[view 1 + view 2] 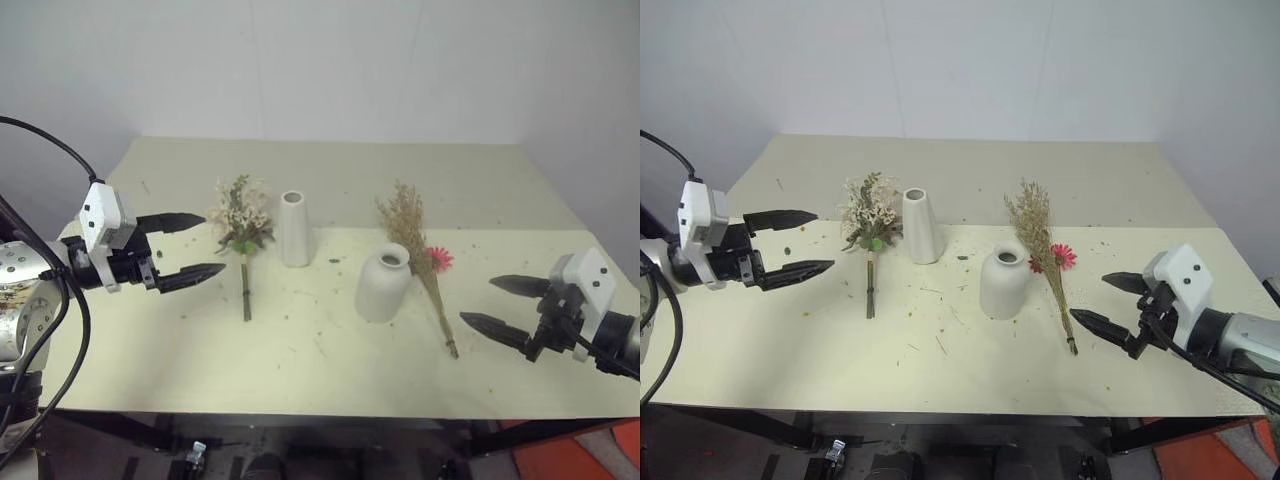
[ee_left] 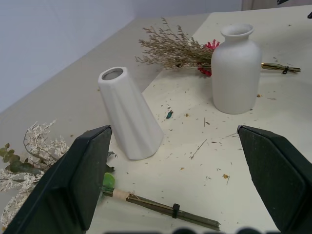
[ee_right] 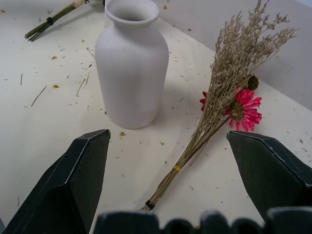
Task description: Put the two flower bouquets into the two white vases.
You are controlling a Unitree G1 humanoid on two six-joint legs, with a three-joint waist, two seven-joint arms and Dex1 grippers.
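Nearest, the right gripper (image 1: 503,305) hangs above the near right part of the pale table (image 1: 300,380), fingers spread wide and holding nothing, pointing in toward the middle. Left gripper (image 1: 192,246) likewise spread wide and empty, over the left side of the table, aimed toward the centre.

Just ahead of the right gripper lies the dry tan-brown bouquet (image 1: 420,262) — flat on the tabletop, stem end toward the near edge, sprig tips toward the far side. Its pink-red daisy (image 1: 439,258) shows on the right of the bundle. Thin ties visible around the stem in the right wrist view.

Squat round-bodied vase (image 1: 384,283) stands upright just to the left of that bouquet, mouth open to the top; whether vase and sprigs touch I cannot tell.

Cream-white and pink bouquet (image 1: 241,222) lies flat near the left gripper's fingertips, apart from them, thin dark stem (image 1: 245,288) running toward the near edge, blooms and green leaves toward the far side.

Tall tapered vase (image 1: 293,229) stands upright just to the right of those blooms — farther back than the squat one.

Small bits of plant debris (image 1: 300,300) scattered over the tabletop between the vases. Beyond the table, a plain pale wall (image 1: 330,60).
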